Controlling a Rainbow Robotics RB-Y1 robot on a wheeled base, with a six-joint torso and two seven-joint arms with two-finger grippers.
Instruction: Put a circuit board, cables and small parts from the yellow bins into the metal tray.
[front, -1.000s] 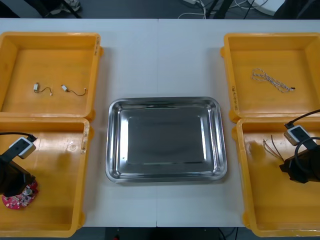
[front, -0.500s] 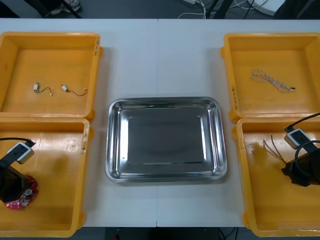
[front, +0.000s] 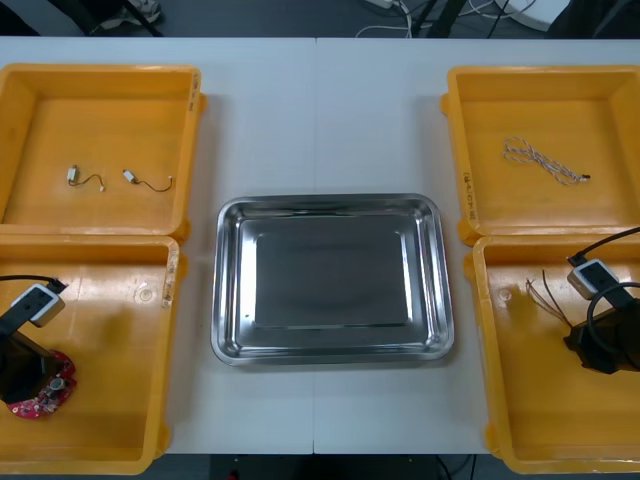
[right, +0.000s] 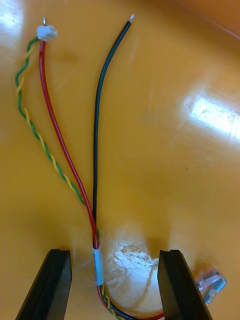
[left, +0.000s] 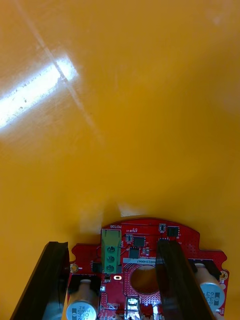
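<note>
circuit board (left: 150, 245): round, red, glossy, with a green terminal block, silver cylinders and a centre hole. it lies flat on the smooth floor of the yellow bin (front: 120, 400) at 8 o'clock of the metal tray (front: 330, 202). left gripper (left: 111, 246) is over it, fingers spread, one across the board's face. right gripper (right: 114, 252), in the second yellow bin (front: 520, 420) at 4 o'clock, is spread either side of a cable bundle (right: 94, 200): red, black and twisted green-yellow strands in a white sleeve. small metal part (right: 210, 285) just beside one finger. tray bare, shiny.
</note>
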